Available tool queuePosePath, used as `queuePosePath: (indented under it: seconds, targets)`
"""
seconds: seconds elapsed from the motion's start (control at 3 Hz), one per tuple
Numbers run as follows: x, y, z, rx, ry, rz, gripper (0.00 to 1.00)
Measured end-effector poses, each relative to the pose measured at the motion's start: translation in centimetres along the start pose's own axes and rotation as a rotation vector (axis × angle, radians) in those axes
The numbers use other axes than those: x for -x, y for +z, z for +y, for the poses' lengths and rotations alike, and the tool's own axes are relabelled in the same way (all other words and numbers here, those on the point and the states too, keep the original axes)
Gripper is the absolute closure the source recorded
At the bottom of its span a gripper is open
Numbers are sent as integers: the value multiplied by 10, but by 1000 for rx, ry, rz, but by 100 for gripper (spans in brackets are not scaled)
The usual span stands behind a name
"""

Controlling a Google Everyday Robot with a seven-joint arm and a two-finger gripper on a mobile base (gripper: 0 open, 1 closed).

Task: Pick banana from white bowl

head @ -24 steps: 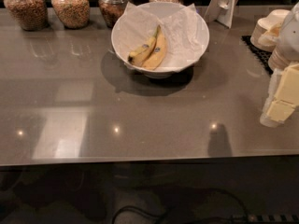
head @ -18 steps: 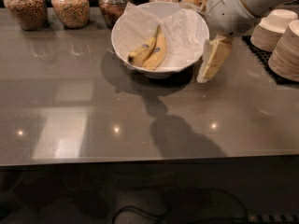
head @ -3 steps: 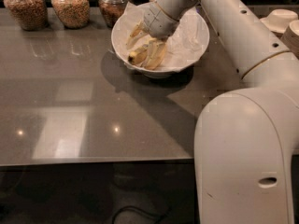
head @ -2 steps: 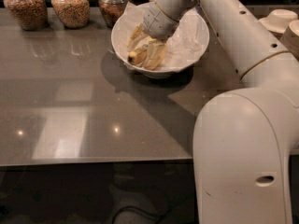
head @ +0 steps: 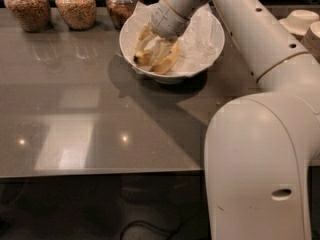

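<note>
Pincer (head: 154, 46) sits down in the white bowl (head: 172, 76) right over the banana (head: 142, 59), lined up for the grab; can't tell if it's clamped.

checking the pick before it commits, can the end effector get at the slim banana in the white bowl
Probably yes. The end effector is down inside the white bowl, right at the slim banana, with nothing between them. The plumper banana lies close beside it and may get caught too.
</note>
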State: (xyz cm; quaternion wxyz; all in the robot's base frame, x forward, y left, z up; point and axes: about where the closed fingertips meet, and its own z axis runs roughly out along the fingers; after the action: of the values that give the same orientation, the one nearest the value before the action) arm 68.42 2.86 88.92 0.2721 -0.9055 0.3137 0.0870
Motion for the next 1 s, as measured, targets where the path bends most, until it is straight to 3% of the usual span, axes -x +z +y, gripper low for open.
queuePosePath:
  seconds: [0.33, 1.0]
  targets:
    - [2, -8, -4, -15, 2, 13, 100]
    - [4, -42, -16, -89, -5, 55, 100]
